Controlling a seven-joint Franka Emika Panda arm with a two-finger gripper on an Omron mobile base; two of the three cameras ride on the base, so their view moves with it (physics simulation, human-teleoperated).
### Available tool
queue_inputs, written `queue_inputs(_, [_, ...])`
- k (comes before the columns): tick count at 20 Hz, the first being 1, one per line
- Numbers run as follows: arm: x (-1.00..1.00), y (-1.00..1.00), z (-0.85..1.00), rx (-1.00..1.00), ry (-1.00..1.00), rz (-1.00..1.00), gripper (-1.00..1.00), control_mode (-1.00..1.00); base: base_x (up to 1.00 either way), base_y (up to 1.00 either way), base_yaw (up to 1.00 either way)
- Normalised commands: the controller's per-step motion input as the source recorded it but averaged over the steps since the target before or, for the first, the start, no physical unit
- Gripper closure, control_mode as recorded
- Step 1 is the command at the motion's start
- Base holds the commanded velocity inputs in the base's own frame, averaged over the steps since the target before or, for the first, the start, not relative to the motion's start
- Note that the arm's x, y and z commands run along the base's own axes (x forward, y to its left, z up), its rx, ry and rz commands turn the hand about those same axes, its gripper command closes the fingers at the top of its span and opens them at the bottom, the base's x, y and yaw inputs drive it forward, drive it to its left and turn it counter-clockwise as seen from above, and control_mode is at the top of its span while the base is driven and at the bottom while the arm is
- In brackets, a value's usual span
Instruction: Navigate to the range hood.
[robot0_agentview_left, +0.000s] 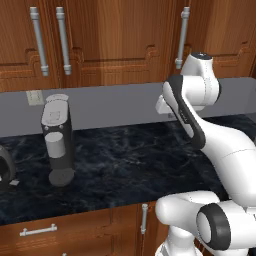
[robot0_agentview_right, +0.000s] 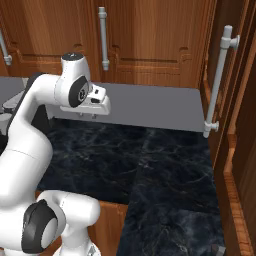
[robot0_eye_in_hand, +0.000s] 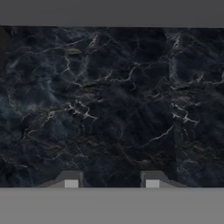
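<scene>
You see gripper (robot0_eye_in_hand: 111, 183) hanging above dark marble counter (robot0_agentview_left: 130, 160), fingertips (robot0_eye_in_hand: 71, 181) spread apart, nothing between them: released. Hand (robot0_agentview_right: 95, 102) sits out in front of grey backsplash (robot0_agentview_right: 150, 107), over counter. Coffee machine (robot0_agentview_left: 58, 140) stands on counter to arm's left, against backsplash. Wooden cabinets (robot0_agentview_left: 110, 35) with grey bar handles (robot0_agentview_left: 63, 40) run above. Tall cabinet (robot0_agentview_right: 235, 125) with long handle closes right side. Range hood: you cannot locate it from these views.
</scene>
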Motion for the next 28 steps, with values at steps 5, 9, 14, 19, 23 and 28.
queue_inputs(5, [0.00,0.00,0.00,0.00,0.00,0.00,-1.00,1.00,0.00,0.00,0.00])
queue_inputs(9, [0.00,0.00,0.00,0.00,0.00,0.00,-1.00,1.00,-0.31,0.00,0.00])
queue_inputs(14, [0.00,0.00,0.00,0.00,0.00,0.00,-1.00,1.00,-0.28,0.27,0.36])
queue_inputs(19, [0.00,0.00,0.00,0.00,0.00,0.00,-1.00,1.00,-0.35,0.01,0.78])
queue_inputs(23, [0.00,0.00,0.00,0.00,0.00,0.00,-1.00,1.00,-0.02,0.08,0.81])
queue_inputs(28, [0.00,0.00,0.00,0.00,0.00,0.00,-1.00,1.00,-0.03,0.00,0.86])
